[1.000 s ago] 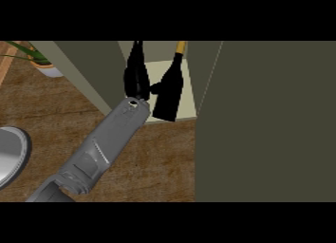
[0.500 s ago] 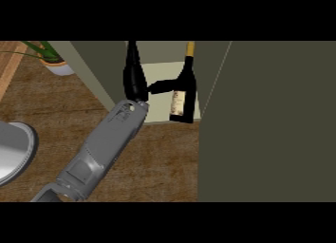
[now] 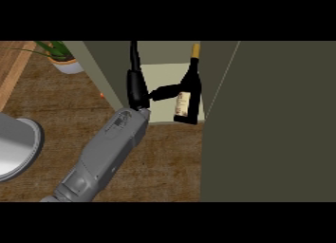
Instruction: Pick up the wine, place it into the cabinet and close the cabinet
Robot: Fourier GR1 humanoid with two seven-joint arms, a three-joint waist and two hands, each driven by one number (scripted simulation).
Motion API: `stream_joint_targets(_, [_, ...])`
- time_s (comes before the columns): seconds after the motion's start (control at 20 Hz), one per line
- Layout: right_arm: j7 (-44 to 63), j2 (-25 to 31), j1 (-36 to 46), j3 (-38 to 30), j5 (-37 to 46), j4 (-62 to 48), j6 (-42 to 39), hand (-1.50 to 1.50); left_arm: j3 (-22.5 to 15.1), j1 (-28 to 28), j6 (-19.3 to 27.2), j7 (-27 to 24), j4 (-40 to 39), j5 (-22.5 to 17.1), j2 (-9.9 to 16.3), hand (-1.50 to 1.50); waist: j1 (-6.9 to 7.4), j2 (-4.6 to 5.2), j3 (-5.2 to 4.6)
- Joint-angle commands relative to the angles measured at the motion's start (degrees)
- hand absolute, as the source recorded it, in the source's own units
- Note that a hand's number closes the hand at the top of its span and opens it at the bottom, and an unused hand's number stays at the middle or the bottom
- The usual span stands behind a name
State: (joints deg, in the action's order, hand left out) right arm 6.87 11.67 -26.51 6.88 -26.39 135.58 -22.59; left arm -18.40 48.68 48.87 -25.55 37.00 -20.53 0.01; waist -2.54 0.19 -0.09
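One dark wine bottle (image 3: 187, 95), pale label, stands upright.

You will find nothing here that can be read. The wine bottle (image 3: 188, 97), standing at the right side in the open cabinet (image 3: 172, 71), carries a pale label on its body, but no letters, brand or numbers can be made out on it. No sign or marking that you could read stands on the cabinet, on the worktop (image 3: 59, 109) or on anything else in view.
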Motion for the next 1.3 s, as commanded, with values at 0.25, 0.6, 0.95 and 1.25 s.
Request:
stream_joint_targets(0.25, [2.7, 0.1, -1.5, 0.4, 2.9, 8.6, 3.5, -1.50, -5.0, -7.4, -4.2, 0.1, 11.8, 0.6, 0.2, -1.50, 2.17, -0.51, 0.07])
stream_joint_targets(0.6, [3.2, 1.6, -1.3, -2.5, -0.2, 8.7, 5.3, -1.50, -11.6, -18.4, -3.6, 5.7, 30.5, 0.5, 0.9, -1.50, 2.85, -0.82, 0.09])
stream_joint_targets(0.95, [4.7, 2.6, 2.8, -1.1, 3.1, 7.7, 7.5, -1.50, -15.4, -27.9, -6.5, 11.4, 46.8, 2.2, 10.2, -1.50, 3.13, -0.61, 0.08])
stream_joint_targets(1.25, [3.9, 3.8, -1.7, -1.5, 2.4, 10.1, 5.8, -1.50, -14.9, -36.8, -7.3, 14.8, 60.6, 3.1, 18.6, -1.50, 2.62, -0.57, 0.08])
